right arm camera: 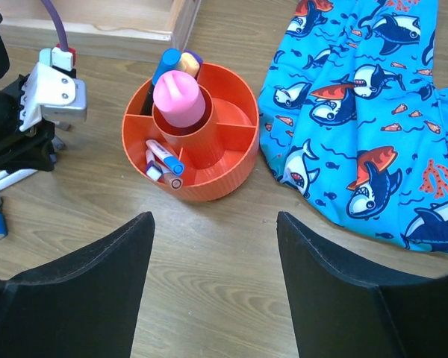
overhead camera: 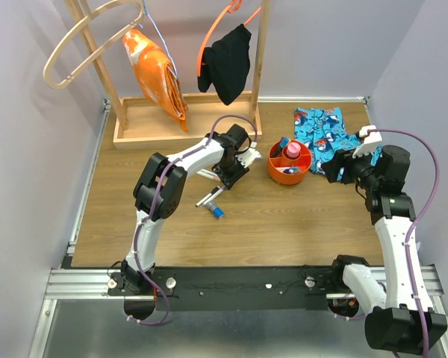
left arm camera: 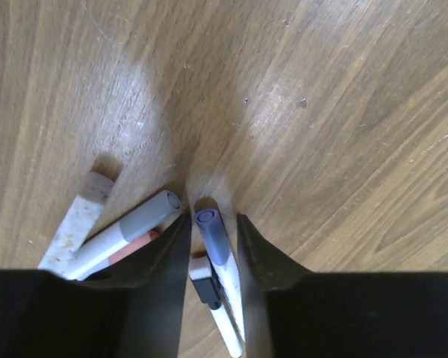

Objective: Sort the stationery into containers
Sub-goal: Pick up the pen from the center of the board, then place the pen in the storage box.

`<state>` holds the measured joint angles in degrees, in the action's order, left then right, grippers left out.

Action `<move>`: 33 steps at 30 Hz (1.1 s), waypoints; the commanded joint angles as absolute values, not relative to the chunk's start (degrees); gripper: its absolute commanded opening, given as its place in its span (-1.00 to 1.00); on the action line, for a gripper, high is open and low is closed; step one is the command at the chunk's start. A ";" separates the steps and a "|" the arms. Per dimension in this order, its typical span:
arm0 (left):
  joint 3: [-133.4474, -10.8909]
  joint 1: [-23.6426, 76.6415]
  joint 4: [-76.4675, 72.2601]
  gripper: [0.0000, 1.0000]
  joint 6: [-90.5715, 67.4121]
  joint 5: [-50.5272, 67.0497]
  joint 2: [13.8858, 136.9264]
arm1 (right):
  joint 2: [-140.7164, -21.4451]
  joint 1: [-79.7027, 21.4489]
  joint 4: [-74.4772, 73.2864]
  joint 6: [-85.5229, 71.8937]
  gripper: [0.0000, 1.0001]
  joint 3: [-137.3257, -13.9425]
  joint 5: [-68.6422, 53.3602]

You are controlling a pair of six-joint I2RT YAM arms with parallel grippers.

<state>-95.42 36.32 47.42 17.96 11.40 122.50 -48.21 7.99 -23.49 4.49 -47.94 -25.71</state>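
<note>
Top external view: I am reaching my left pincer (overhead camera: 236, 167) out over the middle of the table (overhead camera: 134, 224), and a few loose pens (overhead camera: 211, 199) are lying on the wood just on its near side. The orange tub (overhead camera: 287, 177) is sitting just to the right of that pincer, with a pink tube (overhead camera: 292, 151) standing in its middle. My right pincer (overhead camera: 334, 168) is hovering at the tub's other side, beside the shark-print cloth (overhead camera: 325, 133). My left arm is the nearer one to the loose pens; my right is nearer the tub.

Left wrist view: my left fingers (left arm camera: 158, 268) are standing apart, straddling a purple-capped pen (left arm camera: 209, 237). Bare wood is showing on both sides of it, so I am not clamping it yet. Its long axis is running along my fingers, cap pointing away from the wrist. A black-clipped white pen (left arm camera: 213, 294) is lying against it in the same gap, so closing would likely catch both. A grey-capped marker (left arm camera: 127, 233) and a speckled white stick (left arm camera: 78, 224) are lying outside one finger, angled away.

Right wrist view: my right fingers (right arm camera: 75, 298) are spread wide and holding nothing. The tub is sitting straight ahead of them, with pens resting in its side compartments.
</note>
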 commanded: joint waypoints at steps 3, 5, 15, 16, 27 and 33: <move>-97.12 35.42 50.71 -0.68 18.10 14.05 125.42 | -48.69 8.26 -22.59 4.31 0.49 -47.64 -24.26; -97.73 35.16 52.81 -0.84 18.37 15.99 125.07 | -48.95 8.26 -22.85 4.66 0.49 -47.72 -23.73; -122.39 35.33 65.21 -1.00 16.09 33.83 124.45 | -50.89 8.26 -21.53 5.45 0.50 -47.99 -23.47; -124.26 35.33 65.91 -1.00 16.17 35.32 124.19 | -51.24 8.26 -21.45 5.45 0.50 -47.99 -23.47; -77.23 35.68 -28.61 -1.00 -2.93 68.19 103.27 | -54.40 8.26 -24.25 7.20 0.49 -51.67 -23.55; -86.91 37.70 -55.28 -1.00 -21.02 68.56 114.16 | -56.07 8.26 -27.68 9.05 0.48 -54.49 -22.50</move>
<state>-81.54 36.27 -19.05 -5.26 63.90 109.78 -55.18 7.99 -24.10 6.81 -51.44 -24.58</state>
